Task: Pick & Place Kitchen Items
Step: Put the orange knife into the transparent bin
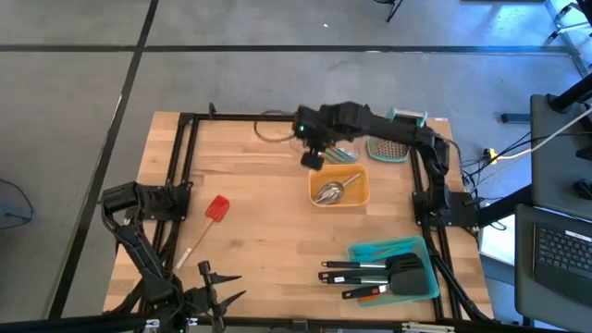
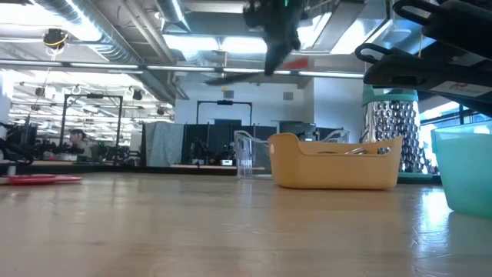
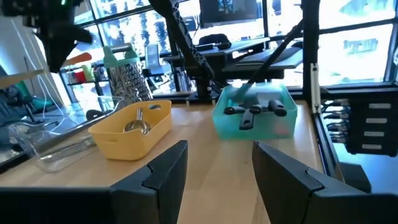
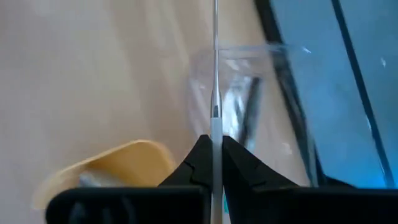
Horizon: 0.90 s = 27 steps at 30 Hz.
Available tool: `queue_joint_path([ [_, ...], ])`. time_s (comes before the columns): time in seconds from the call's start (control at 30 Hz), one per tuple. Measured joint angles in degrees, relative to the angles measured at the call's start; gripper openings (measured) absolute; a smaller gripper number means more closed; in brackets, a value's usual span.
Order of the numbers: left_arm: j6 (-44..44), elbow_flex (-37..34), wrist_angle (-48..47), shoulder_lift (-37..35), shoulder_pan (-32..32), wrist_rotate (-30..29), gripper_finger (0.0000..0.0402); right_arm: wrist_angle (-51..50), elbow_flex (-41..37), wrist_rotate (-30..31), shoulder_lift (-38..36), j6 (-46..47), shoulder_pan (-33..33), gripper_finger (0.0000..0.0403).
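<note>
High view | right tool (image 1: 314, 159) clenched on one thin utensil (image 4: 215, 74) | left tool (image 1: 218, 282) released | one red spatula (image 1: 215, 210)

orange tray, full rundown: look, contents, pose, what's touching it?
The orange tray is a rectangular tub with rounded corners and low walls; it looks like matte plastic. It sits flat and upright on the wooden table, right of centre, near the far edge. A steel scoop lies inside, diagonally. A clear tray lies next to it and a box grater stands behind. The right gripper hangs above its far-left corner, not touching it.
</note>
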Motion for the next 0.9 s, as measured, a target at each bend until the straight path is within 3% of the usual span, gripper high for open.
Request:
queue_joint_path([
  [0.33,-1.3,0.0,0.2,0.0,0.0,0.6,0.0175,2.0,-13.4,2.7,-0.1,0.1,-10.6,0.0014],
  [0.53,-1.6,0.0,0.2,0.0,0.0,1.5,0.0175,5.8,-22.2,2.4,-1.7,0.1,-13.3,0.0014],
  [0.8,-3.6,0.0,0.2,-0.1,0.1,2.9,0.0175,27.7,-38.4,-3.5,-5.5,-3.6,-16.7,0.0014],
  [0.9,-3.6,0.0,0.2,-0.1,0.5,3.0,0.0175,34.1,-42.4,-8.8,-6.4,-4.4,-18.4,0.0014],
])
